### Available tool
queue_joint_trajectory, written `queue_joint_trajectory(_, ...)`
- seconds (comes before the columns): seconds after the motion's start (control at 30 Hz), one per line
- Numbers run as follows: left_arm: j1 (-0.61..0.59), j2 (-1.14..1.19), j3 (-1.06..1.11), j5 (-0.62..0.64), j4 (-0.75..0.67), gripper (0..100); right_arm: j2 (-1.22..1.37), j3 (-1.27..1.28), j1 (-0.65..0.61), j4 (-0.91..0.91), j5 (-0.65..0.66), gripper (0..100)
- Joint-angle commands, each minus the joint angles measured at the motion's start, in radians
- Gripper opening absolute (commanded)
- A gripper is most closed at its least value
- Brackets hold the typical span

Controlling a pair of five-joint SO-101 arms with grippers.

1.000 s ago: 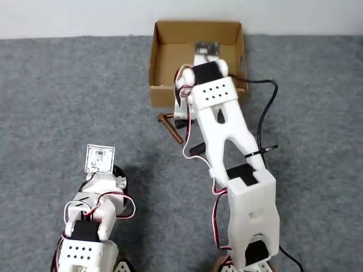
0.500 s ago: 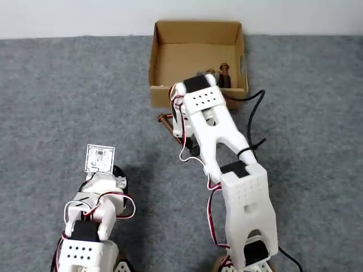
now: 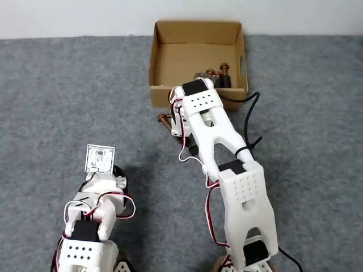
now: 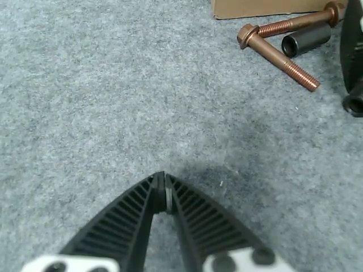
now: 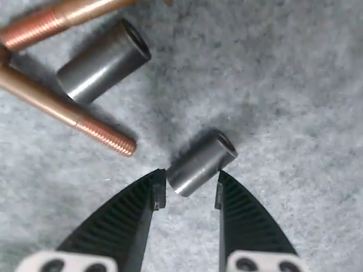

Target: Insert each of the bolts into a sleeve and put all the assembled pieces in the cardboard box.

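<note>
Seemingly untouched, a sleeve [image 5: 201, 162] lies partly inside the parted right gripper [image 5: 188, 190].

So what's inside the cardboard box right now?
In the cardboard box, copper bolts in dark sleeves sit at one corner. The right arm covers part of that corner, so their count is unclear.

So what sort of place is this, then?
Probably a small robotics test bench, not a factory: a left arm and right arm of white plastic on a grey felt-like mat, with loose bolts, dark sleeves and a cardboard box.
</note>
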Motion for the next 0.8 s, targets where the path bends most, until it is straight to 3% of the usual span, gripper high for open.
queue_joint_trajectory(0.0, -0.009, 0.003, -0.005, 0.0, -0.025, 0, 0.018, -0.003, 0.022, -0.012, -0.009, 13.8)
queue_joint_trajectory(0.37, -0.009, 0.003, -0.005, 0.0, -0.025, 0, 0.101, -0.003, 0.07, -0.016, -0.012, 13.1)
queue_joint_trajectory(0.5, -0.009, 0.003, -0.005, 0.0, -0.025, 0, 0.097, -0.005, 0.074, -0.001, -0.011, 0.9)
queue_joint_trajectory(0.77, -0.009, 0.003, -0.005, 0.0, -0.026, 0, -0.065, -0.005, 0.068, 0.151, 0.021, 0.8)
